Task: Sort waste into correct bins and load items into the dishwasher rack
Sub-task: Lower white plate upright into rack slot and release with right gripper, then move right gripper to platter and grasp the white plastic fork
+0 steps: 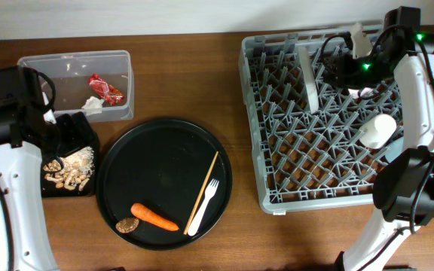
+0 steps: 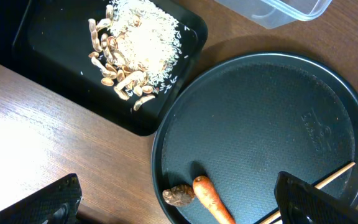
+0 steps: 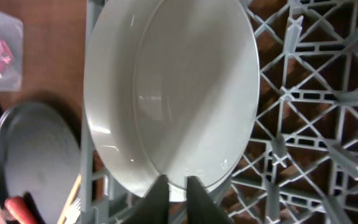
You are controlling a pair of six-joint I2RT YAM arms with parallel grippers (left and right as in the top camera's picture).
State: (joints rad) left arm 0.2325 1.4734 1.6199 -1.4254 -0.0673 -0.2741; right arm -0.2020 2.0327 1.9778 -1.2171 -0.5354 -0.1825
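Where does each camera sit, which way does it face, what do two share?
Overhead: above the table, facing down on round black tray and rack; left arm and right arm show.
Left wrist: on the left arm, facing down at shallow black tray and carrot; its open fingers show.
Right wrist: at the rack, facing the white plate; its fingers show below.
Shared: carrot in overhead and left wrist.

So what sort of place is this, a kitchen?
Probably a lab bench staged as a dish-clearing station, not a real kitchen: a grey dishwasher rack holding a plate sits on a wooden table, beside a round tray with a carrot and a fork.
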